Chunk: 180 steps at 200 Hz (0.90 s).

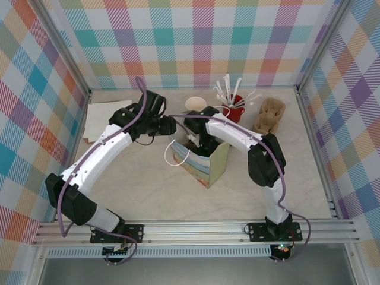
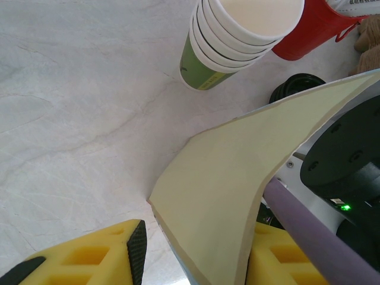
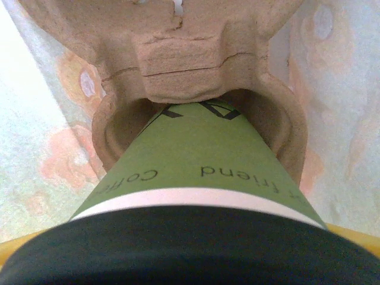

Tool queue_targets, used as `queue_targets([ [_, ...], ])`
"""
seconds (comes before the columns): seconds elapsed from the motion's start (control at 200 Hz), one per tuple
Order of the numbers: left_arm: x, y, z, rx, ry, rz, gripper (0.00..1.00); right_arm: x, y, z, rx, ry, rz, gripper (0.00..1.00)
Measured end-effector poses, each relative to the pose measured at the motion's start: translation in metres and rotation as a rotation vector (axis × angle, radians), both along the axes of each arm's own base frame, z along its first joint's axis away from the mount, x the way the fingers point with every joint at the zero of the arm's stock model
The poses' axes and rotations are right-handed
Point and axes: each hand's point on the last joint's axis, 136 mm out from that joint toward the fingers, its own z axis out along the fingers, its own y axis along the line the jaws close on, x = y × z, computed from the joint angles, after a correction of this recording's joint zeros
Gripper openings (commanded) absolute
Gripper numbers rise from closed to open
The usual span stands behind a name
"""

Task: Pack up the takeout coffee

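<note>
Seating the takeout coffee in a carrier inside the bag

Item under inspection: takeout coffee, olive-green lower wall with print and a cream band above, topped by a black lid across the bottom of the right wrist frame. Its base sits at the mouth of a round well in a pulp carrier at upper centre; whether it has bottomed out cannot be told. Floral walls of the paper bag close in at left and right, so cup and carrier are inside the bag.

Handling, as judged: thin paper wall, easily crushed by a hard squeeze, and liable to spill if tipped, should it be filled. The lid and rim band form the stiffest zone and the sound place to hold. Weight is unknown.

Right gripper, centre of the overhead frame, reaches into the bag; yellow finger edges flank the lid, so it is judged clamped on the cup's top.

Left gripper, bottom of its frame, straddles the bag's cream rim; whether it pinches the rim cannot be told.

Periphery: stack of empty cups and red cup at top, spare lid at right, all on the table
</note>
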Motion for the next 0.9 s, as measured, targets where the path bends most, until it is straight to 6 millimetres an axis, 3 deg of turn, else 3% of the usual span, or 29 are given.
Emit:
queue_targets([
  [0.9,0.000,0.000,0.000,0.000,0.000,0.000,0.47,0.001,-0.001,-0.015,0.023,0.012,-0.003,0.69],
])
